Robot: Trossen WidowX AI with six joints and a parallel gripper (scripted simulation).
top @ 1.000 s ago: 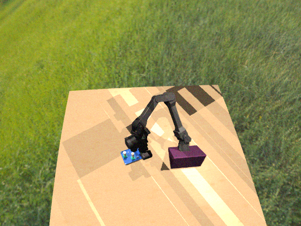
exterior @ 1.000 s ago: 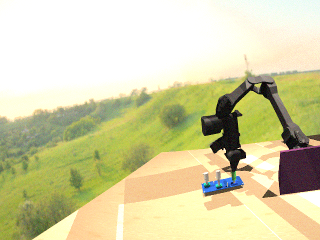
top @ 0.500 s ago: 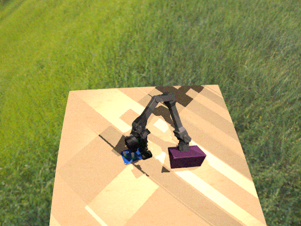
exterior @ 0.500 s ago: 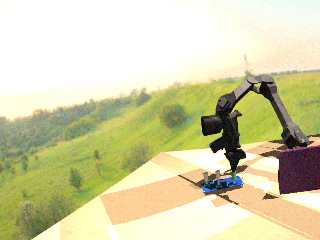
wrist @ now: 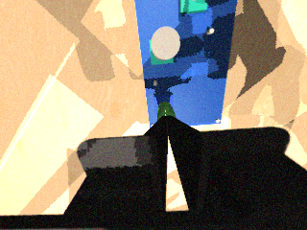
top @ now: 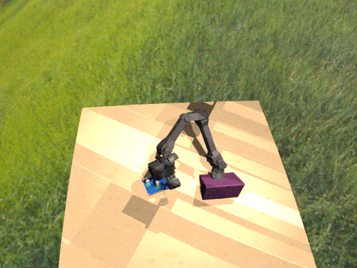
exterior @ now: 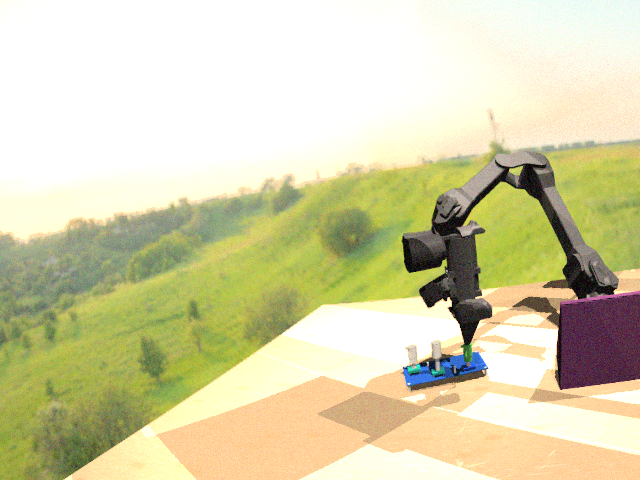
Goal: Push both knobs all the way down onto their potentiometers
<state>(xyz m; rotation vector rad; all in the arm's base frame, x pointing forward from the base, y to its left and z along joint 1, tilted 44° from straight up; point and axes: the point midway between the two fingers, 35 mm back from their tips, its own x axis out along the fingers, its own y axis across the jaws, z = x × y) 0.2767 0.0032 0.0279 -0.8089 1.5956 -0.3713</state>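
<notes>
Pale wooden table [top: 115, 230] [exterior: 258, 403] carries the blue circuit board [top: 153, 189] [exterior: 424, 379] [wrist: 189, 103], where the gripper [top: 173, 184] [exterior: 467, 342] [wrist: 166, 120], closed and holding nothing, points at the green part [exterior: 467, 353] [wrist: 166, 109], while both white knobs [top: 157, 184] [exterior: 435, 349] [wrist: 165, 43] seem high, so probably both pushes remain.

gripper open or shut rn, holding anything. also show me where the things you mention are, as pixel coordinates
gripper [top: 166, 187] [exterior: 467, 343] [wrist: 166, 120]: closed, nothing held, tips right at the top of the green part [exterior: 467, 353] [wrist: 165, 109]

From here the board [top: 152, 189] [exterior: 426, 381] [wrist: 192, 103] is blue, flat on short legs on the table. Two pale knobs [top: 157, 183] [exterior: 435, 349] [wrist: 165, 43] (little upright cylinders, really) stand above green potentiometers [top: 157, 187] [exterior: 438, 371] [wrist: 162, 60], side by side toward one end.
</notes>
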